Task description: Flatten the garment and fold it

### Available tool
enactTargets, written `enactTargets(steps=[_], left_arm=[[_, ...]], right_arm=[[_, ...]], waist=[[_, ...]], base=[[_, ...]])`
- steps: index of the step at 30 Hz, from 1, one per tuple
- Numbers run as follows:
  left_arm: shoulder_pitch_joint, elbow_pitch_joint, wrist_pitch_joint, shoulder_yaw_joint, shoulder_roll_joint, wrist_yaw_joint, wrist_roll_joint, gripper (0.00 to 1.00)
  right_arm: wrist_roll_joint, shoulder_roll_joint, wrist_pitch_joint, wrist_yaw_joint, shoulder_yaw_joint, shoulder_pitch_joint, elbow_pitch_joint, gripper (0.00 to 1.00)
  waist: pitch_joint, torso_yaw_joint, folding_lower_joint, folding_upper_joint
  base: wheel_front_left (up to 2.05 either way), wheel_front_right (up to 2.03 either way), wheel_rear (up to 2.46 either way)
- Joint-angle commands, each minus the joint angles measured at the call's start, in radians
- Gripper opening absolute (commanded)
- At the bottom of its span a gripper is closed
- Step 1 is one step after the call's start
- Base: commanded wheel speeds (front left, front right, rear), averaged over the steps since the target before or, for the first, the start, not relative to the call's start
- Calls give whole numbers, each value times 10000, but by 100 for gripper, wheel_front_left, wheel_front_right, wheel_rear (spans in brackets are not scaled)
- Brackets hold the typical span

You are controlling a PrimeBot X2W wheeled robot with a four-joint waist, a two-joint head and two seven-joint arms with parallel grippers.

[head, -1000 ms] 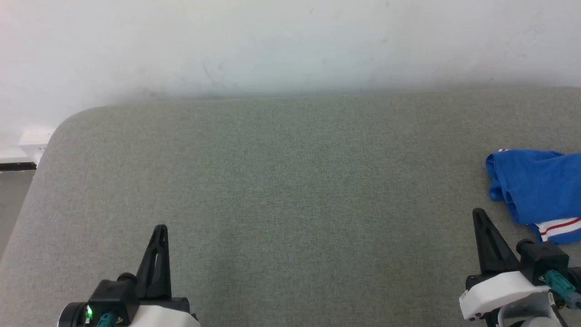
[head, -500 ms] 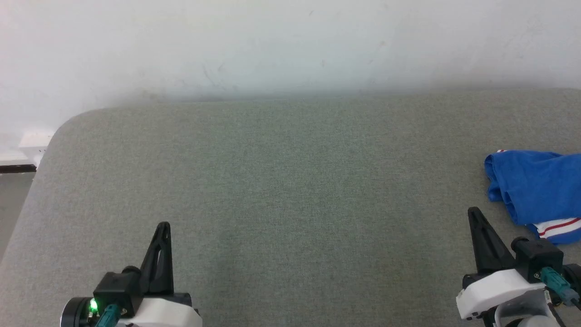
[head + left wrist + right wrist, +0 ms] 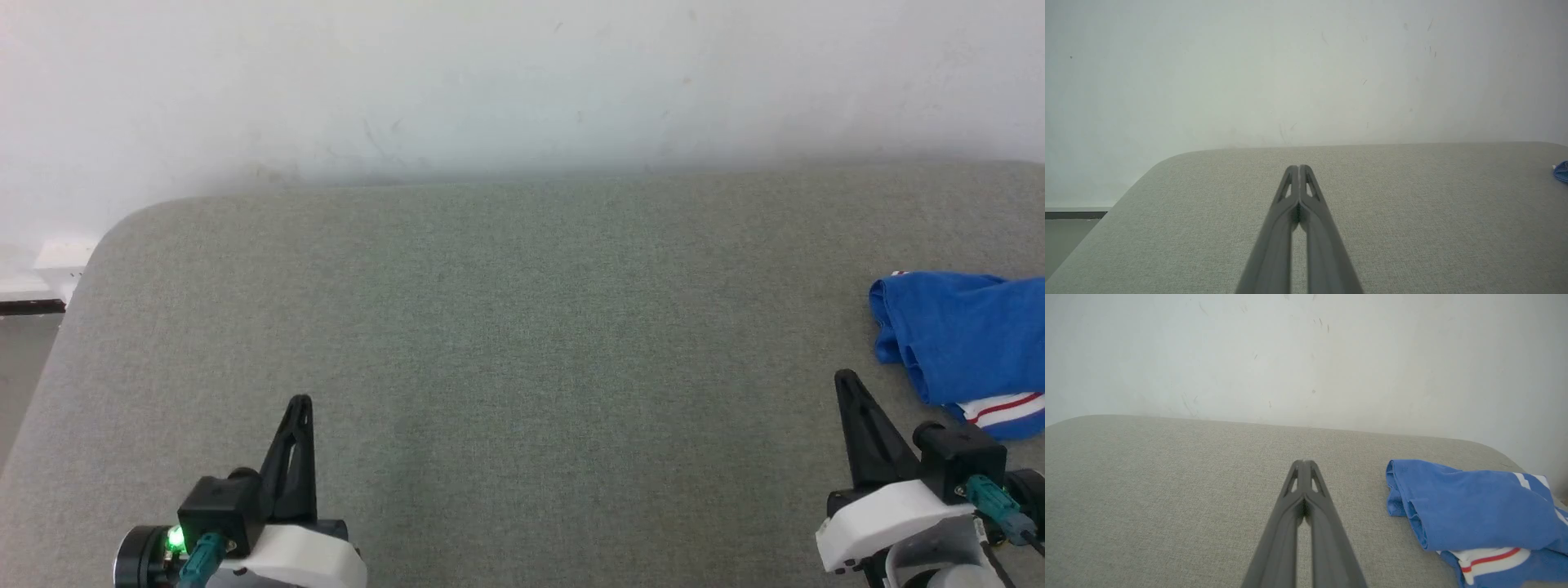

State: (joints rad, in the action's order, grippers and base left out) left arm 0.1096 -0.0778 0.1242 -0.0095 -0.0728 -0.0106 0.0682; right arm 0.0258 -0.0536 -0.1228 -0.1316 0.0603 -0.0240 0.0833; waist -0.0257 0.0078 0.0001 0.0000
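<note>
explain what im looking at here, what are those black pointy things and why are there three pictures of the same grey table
This is a two-armed robot seen through its own cameras. The wide picture comes from its head, looking down at a grey fabric-covered surface set against a white wall. The black pointed things are what it grasps with: the left end effector at the lower left and the right end effector at the lower right. The other two pictures come from a camera on each wrist, looking along that arm's two fingers. Both pairs of fingers are pressed shut and hold nothing. On the surface lies a crumpled blue garment with red-and-white trim, just right of the right end effector and untouched.
</note>
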Motion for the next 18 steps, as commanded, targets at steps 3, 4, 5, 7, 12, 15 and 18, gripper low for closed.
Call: enactTargets(steps=[3, 4, 5, 7, 12, 15, 18], left_arm=[[-265, 95, -98, 41, 48, 25, -119, 0], [-279, 108, -118, 42, 51, 27, -129, 0], [-294, 120, -138, 43, 54, 28, -139, 0], [-324, 144, -179, 45, 61, 31, -159, 0], [-398, 205, -282, 50, 77, 38, -209, 0], [-443, 242, -343, 53, 86, 43, -240, 0], [-488, 278, -404, 56, 96, 47, -270, 0]], right_arm=[[-87, 19, 123, 5, -66, 129, -106, 0], [-91, 19, 143, 5, -76, 131, -119, 0], [-94, 19, 162, 5, -85, 133, -132, 0], [-100, 20, 202, 5, -104, 137, -158, 0], [-115, 21, 301, 6, -152, 147, -223, 0], [-124, 22, 360, 6, -181, 153, -262, 0], [-133, 23, 419, 6, -210, 159, -301, 0]], waist=[[17, -5, 0, 0], [21, -7, 0, 0], [26, -8, 0, 0], [34, -11, 0, 0], [56, -17, 0, 0], [69, -21, 0, 0], [81, -25, 0, 0]], base=[[0, 0, 0], [0, 0, 0], [0, 0, 0], [0, 0, 0], [0, 0, 0], [0, 0, 0], [0, 0, 0]])
